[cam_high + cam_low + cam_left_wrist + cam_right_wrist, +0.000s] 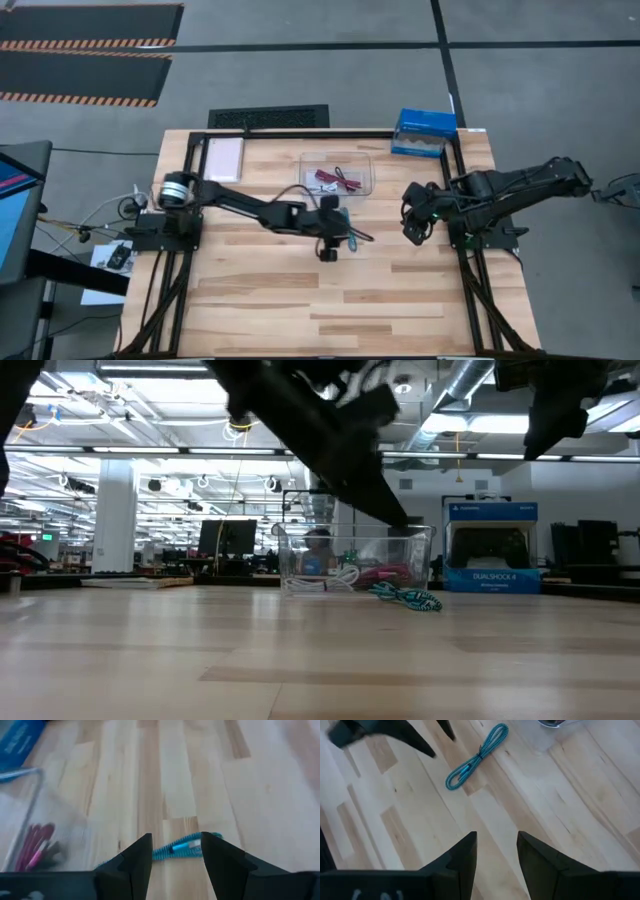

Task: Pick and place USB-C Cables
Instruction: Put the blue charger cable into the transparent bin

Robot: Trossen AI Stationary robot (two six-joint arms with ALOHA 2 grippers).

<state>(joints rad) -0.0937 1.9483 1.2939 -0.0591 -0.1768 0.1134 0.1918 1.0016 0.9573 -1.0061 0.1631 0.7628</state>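
The teal cable (345, 214) lies loose on the table just in front of the clear bin (362, 160); it also shows in the low view (406, 598) and in the right wrist view (477, 758). My left gripper (176, 855) hangs open above the table, and the teal cable (182, 847) lies just beyond its fingertips. In the bin rest a dark red cable (326, 178) and a white one (338, 579). The black cable lies there too. My right gripper (496, 850) waits open over the table's right part (413, 222).
A blue box (423, 131) stands at the far right edge of the table, behind the bin. A flat white object (225, 158) lies at the far left. Bare wood spreads over the near half of the table (330, 310).
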